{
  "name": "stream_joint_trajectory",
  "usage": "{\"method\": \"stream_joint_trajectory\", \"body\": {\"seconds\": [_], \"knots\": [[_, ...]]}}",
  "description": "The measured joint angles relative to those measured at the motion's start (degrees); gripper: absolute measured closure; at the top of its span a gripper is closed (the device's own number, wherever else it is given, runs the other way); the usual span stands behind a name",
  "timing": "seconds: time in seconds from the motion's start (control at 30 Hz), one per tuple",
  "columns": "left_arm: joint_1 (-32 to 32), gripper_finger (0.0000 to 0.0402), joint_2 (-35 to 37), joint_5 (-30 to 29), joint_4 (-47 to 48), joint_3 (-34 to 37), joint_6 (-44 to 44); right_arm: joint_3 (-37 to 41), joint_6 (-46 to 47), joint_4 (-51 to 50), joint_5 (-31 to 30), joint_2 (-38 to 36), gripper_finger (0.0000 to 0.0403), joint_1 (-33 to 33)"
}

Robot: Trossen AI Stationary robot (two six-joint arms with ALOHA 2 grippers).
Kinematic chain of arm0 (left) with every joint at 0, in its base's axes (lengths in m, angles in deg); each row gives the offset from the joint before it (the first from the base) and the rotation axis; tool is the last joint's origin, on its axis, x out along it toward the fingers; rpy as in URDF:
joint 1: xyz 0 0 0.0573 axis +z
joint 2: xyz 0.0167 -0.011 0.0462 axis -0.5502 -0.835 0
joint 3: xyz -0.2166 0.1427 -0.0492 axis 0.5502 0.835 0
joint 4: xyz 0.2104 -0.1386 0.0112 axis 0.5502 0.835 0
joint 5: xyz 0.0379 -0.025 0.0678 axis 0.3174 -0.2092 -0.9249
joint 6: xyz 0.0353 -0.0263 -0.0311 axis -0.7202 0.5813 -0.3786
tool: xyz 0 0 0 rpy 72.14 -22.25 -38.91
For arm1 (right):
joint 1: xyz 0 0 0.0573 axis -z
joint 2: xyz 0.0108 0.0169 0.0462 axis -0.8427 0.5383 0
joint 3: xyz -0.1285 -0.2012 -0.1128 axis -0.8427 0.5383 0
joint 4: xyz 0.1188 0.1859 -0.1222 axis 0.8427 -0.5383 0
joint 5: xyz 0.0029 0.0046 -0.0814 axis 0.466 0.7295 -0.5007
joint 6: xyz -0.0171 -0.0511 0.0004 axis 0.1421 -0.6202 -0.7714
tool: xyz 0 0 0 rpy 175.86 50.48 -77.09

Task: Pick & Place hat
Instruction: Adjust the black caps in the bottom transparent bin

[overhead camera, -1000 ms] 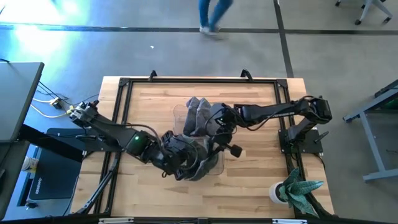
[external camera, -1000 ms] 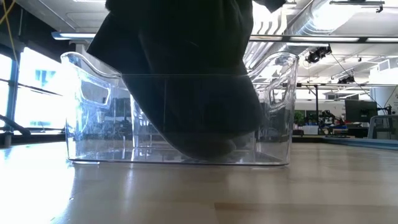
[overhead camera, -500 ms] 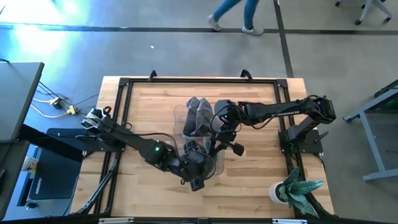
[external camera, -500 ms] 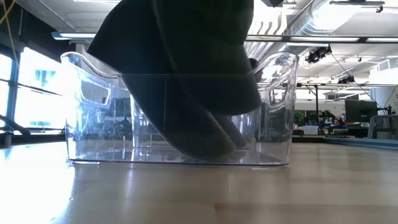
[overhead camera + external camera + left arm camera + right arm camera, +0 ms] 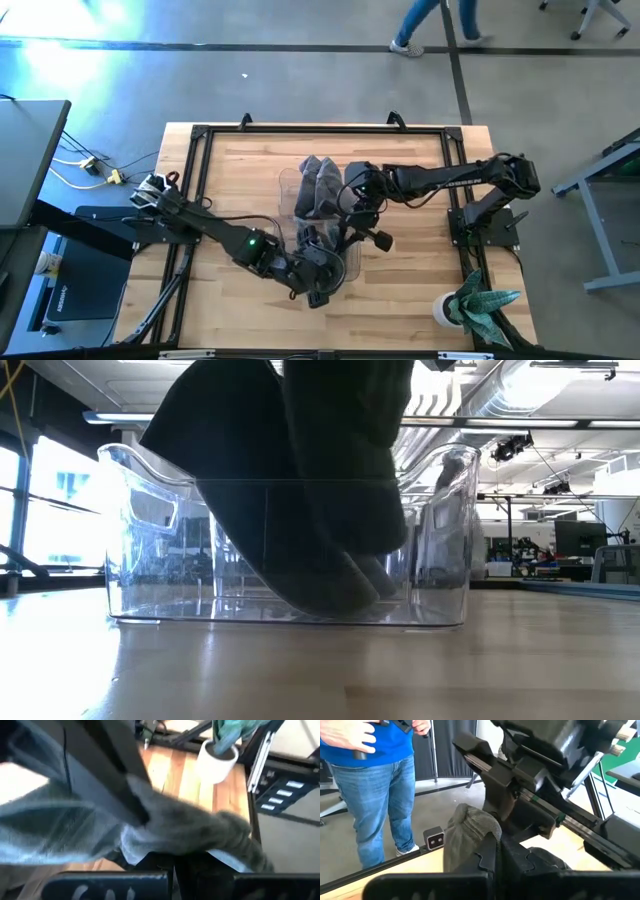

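Hat held over clear bin, left gripper and right gripper both clamped on it

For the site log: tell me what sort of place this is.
Probably a robotics lab or workshop in an open industrial hall. Bare ducts run along the ceiling, the floor is plain concrete, and a person in jeans stands beside the wooden table.

The hat runs off the low view's top edge.
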Motion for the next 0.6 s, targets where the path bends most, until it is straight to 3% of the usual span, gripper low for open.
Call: {"method": "stream_joint_trajectory", "body": {"seconds": [0.1,0.33,0.6], "knots": [[-0.42,0.0401,0.0,-0.66,3.58,0.0,1.64,0.0,0.0,-0.37,-0.55,0.04,0.0395,0.0],[-0.24,0.0401,-1.55,-10.08,8.39,0.12,4.6,0.0,0.04,-1.21,-0.17,0.07,0.0399,0.02],[-0.29,0.0401,-4.86,-6.84,-10.3,0.1,-3.63,0.0,0.88,-1.67,1.08,0.07,0.0393,-0.07]]}}
